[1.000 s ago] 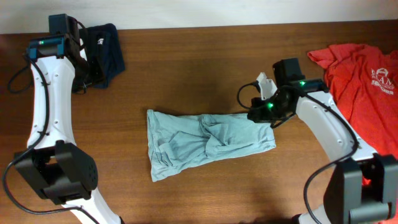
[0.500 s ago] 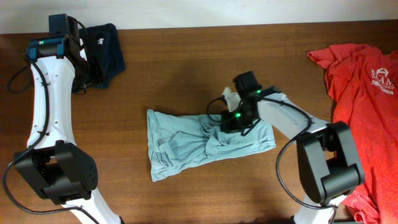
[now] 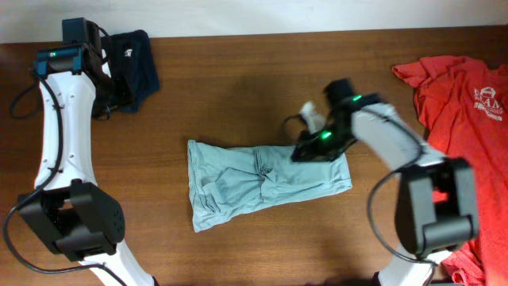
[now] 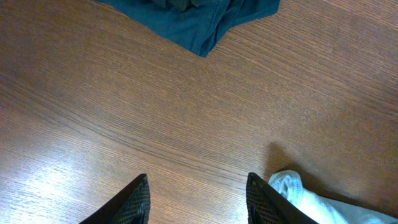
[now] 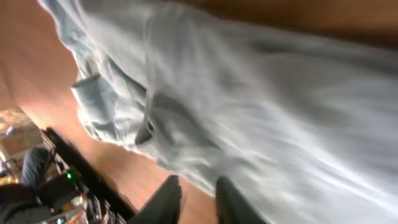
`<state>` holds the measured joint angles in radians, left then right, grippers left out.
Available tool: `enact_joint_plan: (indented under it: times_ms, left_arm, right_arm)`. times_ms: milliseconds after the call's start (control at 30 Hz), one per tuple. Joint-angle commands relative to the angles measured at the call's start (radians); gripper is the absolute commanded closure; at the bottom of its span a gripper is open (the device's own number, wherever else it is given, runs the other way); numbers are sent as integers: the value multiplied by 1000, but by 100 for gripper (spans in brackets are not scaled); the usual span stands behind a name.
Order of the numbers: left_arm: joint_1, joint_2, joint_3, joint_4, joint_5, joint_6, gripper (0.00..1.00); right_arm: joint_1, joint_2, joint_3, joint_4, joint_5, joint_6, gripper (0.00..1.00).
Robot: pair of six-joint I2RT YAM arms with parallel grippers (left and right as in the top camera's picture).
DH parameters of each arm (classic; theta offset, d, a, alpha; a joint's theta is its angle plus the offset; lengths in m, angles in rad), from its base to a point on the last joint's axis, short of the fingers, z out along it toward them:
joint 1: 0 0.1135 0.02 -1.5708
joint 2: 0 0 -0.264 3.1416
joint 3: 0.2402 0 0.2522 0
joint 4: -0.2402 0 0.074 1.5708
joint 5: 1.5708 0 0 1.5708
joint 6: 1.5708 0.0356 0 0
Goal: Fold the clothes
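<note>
A crumpled light blue garment (image 3: 262,179) lies flat at the table's middle. It fills the blurred right wrist view (image 5: 249,93). My right gripper (image 3: 304,152) hovers over the garment's upper right edge. Its fingers (image 5: 198,202) are a narrow gap apart, with bare wood between them and nothing held. My left gripper (image 4: 198,202) is open and empty over bare wood, at the far left by a dark navy garment (image 3: 131,56), whose edge shows in the left wrist view (image 4: 199,18). A light cloth corner (image 4: 295,190) lies just right of its right finger.
A red T-shirt (image 3: 468,103) with white print is spread along the table's right edge. The navy garment is bunched at the back left corner. A white wall strip runs along the table's far edge (image 3: 254,16).
My right gripper swept left over the light blue garment, then came back a little to the right. The garment's shape barely changed. The left arm has not moved.
</note>
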<state>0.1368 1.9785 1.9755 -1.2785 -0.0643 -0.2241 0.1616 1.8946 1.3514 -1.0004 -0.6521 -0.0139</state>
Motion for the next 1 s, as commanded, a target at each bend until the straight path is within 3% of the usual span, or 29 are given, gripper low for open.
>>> enact_joint_plan:
  times_ms: [0, 167, 233, 633, 967]
  left_arm:
    - [-6, 4, 3, 2, -3, 5, 50]
    - [-12, 4, 3, 4, -4, -10, 50]
    - [-14, 4, 3, 4, -4, -10, 50]
    - [-16, 4, 2, 6, -4, -10, 50]
    - [-29, 4, 2, 6, -4, -10, 50]
  right_arm:
    - [-124, -74, 81, -83, 51, -117, 67]
    - [-233, -69, 42, -111, 194, -146, 41]
    - [-254, -65, 13, -108, 247, -147, 36]
    - [-286, -53, -203, 130, 181, -125, 32]
    - [-286, -53, -333, 279, 130, -124, 43]
